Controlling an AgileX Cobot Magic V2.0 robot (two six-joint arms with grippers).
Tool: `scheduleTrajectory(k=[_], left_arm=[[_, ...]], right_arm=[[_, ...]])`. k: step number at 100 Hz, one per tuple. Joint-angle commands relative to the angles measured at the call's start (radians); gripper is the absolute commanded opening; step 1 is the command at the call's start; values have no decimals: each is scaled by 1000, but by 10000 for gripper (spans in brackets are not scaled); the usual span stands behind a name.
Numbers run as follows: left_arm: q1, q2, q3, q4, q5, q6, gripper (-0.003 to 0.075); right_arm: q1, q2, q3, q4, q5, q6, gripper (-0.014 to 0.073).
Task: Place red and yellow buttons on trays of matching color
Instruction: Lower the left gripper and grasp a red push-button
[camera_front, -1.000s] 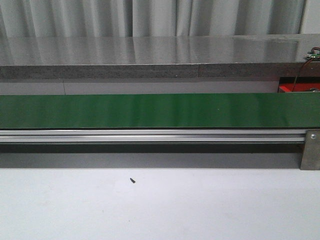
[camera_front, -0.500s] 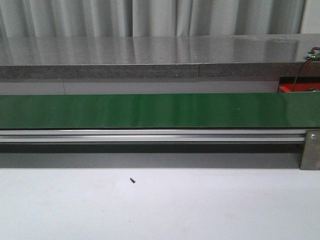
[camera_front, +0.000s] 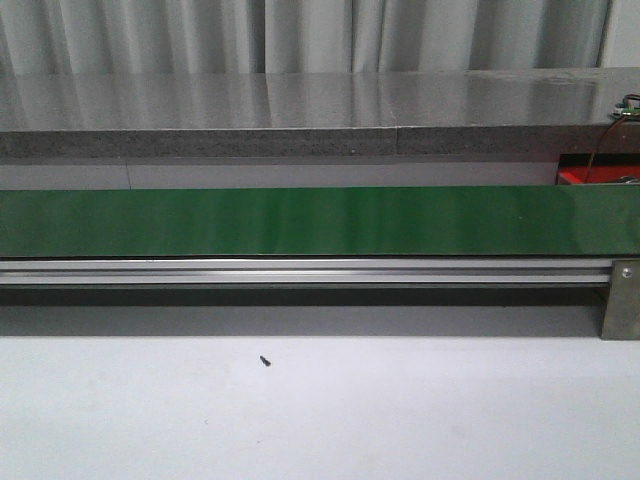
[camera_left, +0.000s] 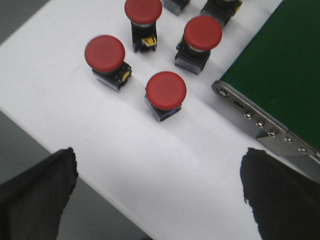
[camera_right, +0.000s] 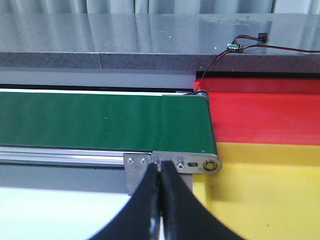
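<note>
Several red buttons stand on the white table in the left wrist view; the nearest (camera_left: 166, 90) sits beyond my left gripper (camera_left: 160, 192), with others (camera_left: 104, 52) (camera_left: 202, 33) behind it. The left gripper is open, its fingers (camera_left: 35, 190) wide apart over bare table, holding nothing. My right gripper (camera_right: 160, 169) is shut and empty, its tips in front of the conveyor's end bracket. The red tray (camera_right: 260, 117) lies past the belt end and the yellow tray (camera_right: 260, 195) is nearer. No yellow button is in view. Neither gripper shows in the front view.
The green conveyor belt (camera_front: 320, 222) spans the front view on an aluminium rail (camera_front: 300, 270), and its end bracket (camera_left: 260, 125) is close to the buttons. A grey counter (camera_front: 300, 110) lies behind. A small black screw (camera_front: 265, 361) rests on the white table. The table edge (camera_left: 100, 192) runs under the left gripper.
</note>
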Motion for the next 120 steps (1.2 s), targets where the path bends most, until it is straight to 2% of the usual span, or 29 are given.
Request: scheduleTrajectory(k=[1, 26, 53, 69, 97, 106, 120], left_arm=[[1, 58, -70, -15, 12, -10, 619], [1, 249, -138, -15, 7, -10, 620], [1, 361, -140, -32, -136, -10, 620], [1, 406, -142, -99, -224, -10, 620], [1, 509, -209, -137, -207, -8, 616], [-1, 513, -215, -143, -219, -8, 554], [-1, 513, -220, -143, -230, -8, 354]], right_arm=[[0, -17, -19, -12, -79, -3, -67], [0, -17, -19, -12, -79, -3, -67], [0, -17, -19, -12, -79, -3, -67], [0, -17, -19, -12, -79, -3, -67], [0, -17, -19, -12, -79, -3, -67], [0, -17, -19, -12, -79, -3, -67], [0, -17, -19, -12, -79, -3, -67]])
